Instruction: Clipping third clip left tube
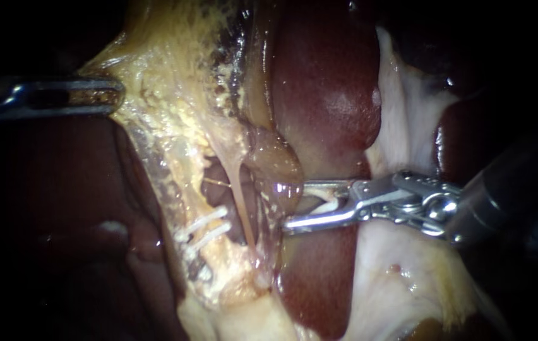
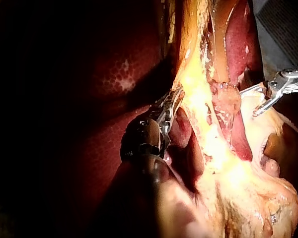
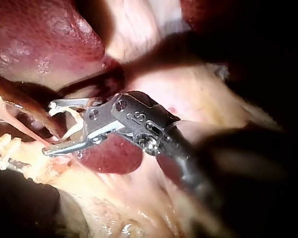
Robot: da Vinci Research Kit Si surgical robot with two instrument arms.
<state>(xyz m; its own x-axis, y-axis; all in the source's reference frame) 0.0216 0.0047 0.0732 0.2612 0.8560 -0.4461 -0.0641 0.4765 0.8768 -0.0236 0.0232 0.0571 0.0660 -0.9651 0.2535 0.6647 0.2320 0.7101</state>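
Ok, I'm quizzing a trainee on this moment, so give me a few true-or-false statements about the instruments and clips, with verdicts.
1. The right instrument carries an open white clip between its jaws. True.
2. No clip sits on the yellowish left tube. False: two thin white clips cross it.
3. The right instrument's jaws are closed around the left tube. False: they stand wide apart, short of it.
4. The left instrument grips yellowish fatty tissue. True.
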